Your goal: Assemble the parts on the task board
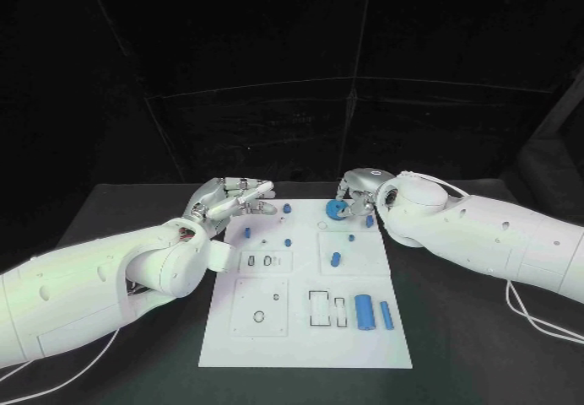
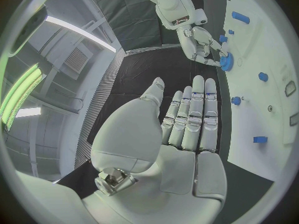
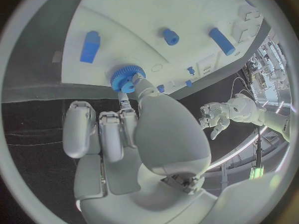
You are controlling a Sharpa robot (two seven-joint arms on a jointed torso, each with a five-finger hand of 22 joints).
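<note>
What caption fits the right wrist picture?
Right hand touching a blue gear at the white task board's edge.

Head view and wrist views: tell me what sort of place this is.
Probably a robotics lab or test cell. A white task board with blue parts sits on a black table ringed by dark curtains; the left wrist view shows ceiling strip lights and a vent.

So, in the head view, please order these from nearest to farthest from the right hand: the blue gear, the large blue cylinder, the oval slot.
1. blue gear, at the right hand, far edge of the board.
2. large blue cylinder, near right part.
3. oval slot, near left part.
</note>
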